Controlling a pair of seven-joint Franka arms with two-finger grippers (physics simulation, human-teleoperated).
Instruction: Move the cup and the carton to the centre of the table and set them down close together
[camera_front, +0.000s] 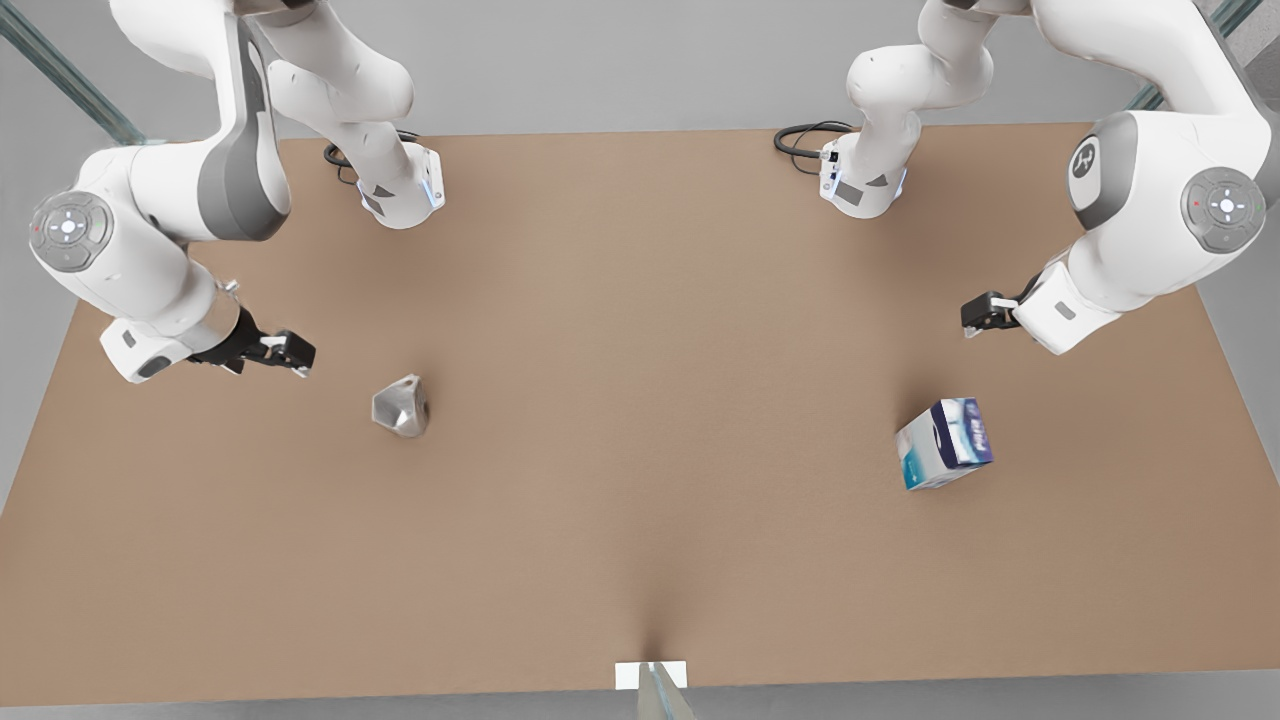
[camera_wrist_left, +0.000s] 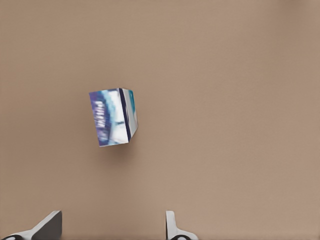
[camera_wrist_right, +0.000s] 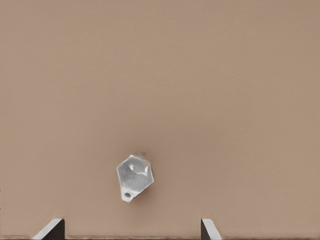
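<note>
The silvery faceted cup (camera_front: 402, 406) lies on its side on the tan table (camera_front: 640, 300), at the front view's left. My right gripper (camera_front: 295, 352) hovers open to the left of it, apart from it. In the right wrist view the cup (camera_wrist_right: 134, 175) lies ahead of the spread fingertips (camera_wrist_right: 52, 229). The white and blue carton (camera_front: 945, 443) stands tilted at the front view's right. My left gripper (camera_front: 975, 318) hangs open above and behind it, touching nothing. The left wrist view has the carton (camera_wrist_left: 114, 117) well ahead of its fingertips (camera_wrist_left: 172, 226).
Both arm bases (camera_front: 405, 195) (camera_front: 860, 185) stand at the table's far edge with black cables beside them. A small white tab (camera_front: 650, 675) sits at the middle of the near edge. Open tabletop lies between the cup and the carton.
</note>
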